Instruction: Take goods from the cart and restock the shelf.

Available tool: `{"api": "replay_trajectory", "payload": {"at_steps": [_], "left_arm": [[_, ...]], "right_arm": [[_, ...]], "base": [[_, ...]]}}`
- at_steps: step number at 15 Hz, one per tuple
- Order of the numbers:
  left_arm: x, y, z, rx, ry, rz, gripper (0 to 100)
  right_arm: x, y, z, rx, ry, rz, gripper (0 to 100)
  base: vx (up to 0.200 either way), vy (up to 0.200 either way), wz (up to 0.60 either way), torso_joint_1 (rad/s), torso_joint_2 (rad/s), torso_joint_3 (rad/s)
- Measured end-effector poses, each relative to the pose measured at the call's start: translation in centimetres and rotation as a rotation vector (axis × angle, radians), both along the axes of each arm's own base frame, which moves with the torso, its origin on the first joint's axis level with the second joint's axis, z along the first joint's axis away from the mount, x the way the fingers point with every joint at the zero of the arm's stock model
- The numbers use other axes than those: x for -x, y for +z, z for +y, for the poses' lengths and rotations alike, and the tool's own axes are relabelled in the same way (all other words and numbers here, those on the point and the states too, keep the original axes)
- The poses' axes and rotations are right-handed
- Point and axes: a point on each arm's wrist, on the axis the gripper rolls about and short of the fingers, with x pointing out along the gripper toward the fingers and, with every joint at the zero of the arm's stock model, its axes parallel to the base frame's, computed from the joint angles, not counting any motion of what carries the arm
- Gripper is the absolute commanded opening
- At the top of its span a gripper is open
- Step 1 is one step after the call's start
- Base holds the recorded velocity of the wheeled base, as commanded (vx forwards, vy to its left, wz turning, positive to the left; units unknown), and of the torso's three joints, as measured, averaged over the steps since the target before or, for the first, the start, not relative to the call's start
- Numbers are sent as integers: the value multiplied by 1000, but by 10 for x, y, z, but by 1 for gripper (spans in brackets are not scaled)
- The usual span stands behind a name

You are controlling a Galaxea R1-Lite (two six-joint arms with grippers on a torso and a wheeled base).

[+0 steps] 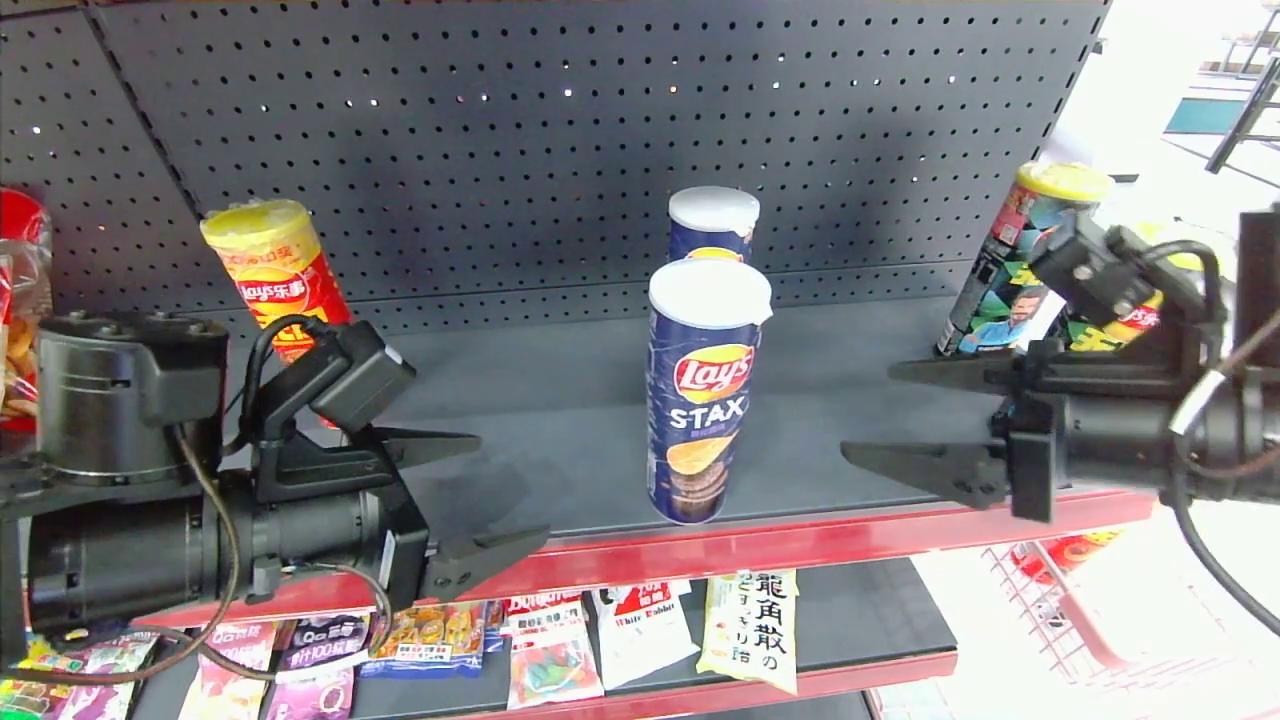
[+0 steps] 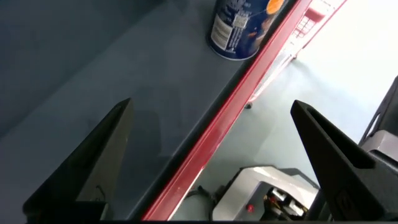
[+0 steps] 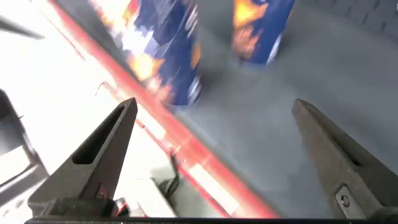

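Note:
Two blue chip cans stand upright on the grey shelf (image 1: 560, 400): the front blue can (image 1: 705, 390) near the red front lip, the rear blue can (image 1: 712, 225) right behind it. A red-and-yellow can (image 1: 275, 270) leans at the back left, and a multicoloured can (image 1: 1030, 260) with a yellow lid stands at the right. My left gripper (image 1: 485, 495) hangs open and empty over the shelf's front edge, left of the front can (image 2: 239, 25). My right gripper (image 1: 915, 420) is open and empty to the right of it, facing both blue cans (image 3: 165, 50).
The shelf's red front lip (image 1: 800, 545) runs below both grippers. A lower shelf (image 1: 860, 610) holds several snack packets (image 1: 640, 630). A red wire cart (image 1: 1060, 610) stands low on the right. The pegboard back wall (image 1: 560, 130) closes the shelf behind. Snack bags (image 1: 20, 300) sit far left.

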Motion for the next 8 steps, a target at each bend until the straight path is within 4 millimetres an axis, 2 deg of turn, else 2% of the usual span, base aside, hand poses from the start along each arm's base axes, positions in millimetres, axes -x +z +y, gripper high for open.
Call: {"api": "replay_trajectory", "payload": {"at_steps": [4,8], "left_arm": [[-13,-11,-12,-58,8,15,100],[-31,-17,-29,-72,-6,16,100]], "right_arm": [[53,-11,-28,-72,-62,38,100],[74,-4,-52,-127,-192,-18,100]], "base": [[0,0,0,0,0,0],[0,0,0,0,0,0]]}}
